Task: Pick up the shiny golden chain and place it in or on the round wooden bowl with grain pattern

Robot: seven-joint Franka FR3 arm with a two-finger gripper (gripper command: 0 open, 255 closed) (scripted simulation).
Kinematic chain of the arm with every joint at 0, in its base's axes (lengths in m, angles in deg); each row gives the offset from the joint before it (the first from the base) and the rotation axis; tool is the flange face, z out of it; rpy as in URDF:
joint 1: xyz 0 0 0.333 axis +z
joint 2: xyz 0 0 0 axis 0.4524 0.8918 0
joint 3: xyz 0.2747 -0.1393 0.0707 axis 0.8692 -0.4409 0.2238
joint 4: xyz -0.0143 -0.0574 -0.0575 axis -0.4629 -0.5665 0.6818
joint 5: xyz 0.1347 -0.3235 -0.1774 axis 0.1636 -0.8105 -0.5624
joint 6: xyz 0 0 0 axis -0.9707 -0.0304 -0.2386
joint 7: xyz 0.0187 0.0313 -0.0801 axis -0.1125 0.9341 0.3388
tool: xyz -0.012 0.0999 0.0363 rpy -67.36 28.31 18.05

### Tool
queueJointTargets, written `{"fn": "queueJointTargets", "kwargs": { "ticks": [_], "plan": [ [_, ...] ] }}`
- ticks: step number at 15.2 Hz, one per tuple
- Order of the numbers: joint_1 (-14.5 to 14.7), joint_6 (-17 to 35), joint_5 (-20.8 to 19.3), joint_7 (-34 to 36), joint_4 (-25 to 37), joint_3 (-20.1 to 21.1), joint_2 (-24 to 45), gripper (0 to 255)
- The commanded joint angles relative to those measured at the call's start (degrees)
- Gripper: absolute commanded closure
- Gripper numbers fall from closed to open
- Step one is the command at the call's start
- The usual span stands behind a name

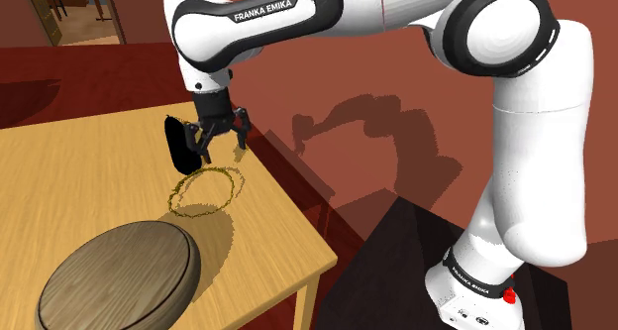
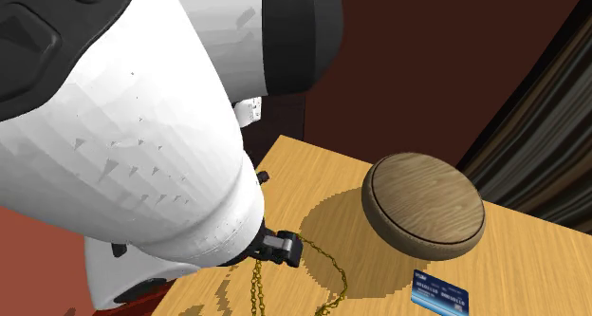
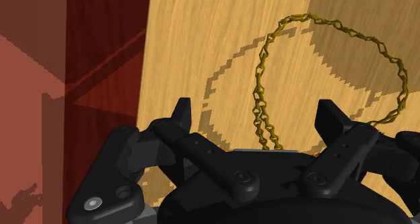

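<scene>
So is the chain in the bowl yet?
No, the chain lies in a loop on the table, beside the bowl.

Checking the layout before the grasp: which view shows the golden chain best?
The shoulder view: the chain lies as a whole loop on the table. The wrist view is closer, but the gripper hides the near end; the second exterior view catches a few strands by the arm.

Chain (image 2: 334, 269), bowl (image 2: 424, 205) and blue card (image 2: 441, 293) lie on table (image 2: 313, 172).
</scene>
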State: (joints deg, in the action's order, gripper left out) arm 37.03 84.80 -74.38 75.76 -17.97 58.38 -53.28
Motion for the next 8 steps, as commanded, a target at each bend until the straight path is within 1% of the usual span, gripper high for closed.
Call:
{"fn": "queueJointTargets", "kwargs": {
  "ticks": [1,8],
  "plan": [
    [0.84,-1.03,-0.47,0.62,4.36,0.02,3.56,0],
    [0.71,4.83,-0.52,0.69,-1.56,-0.05,3.51,0]
  ]
}}
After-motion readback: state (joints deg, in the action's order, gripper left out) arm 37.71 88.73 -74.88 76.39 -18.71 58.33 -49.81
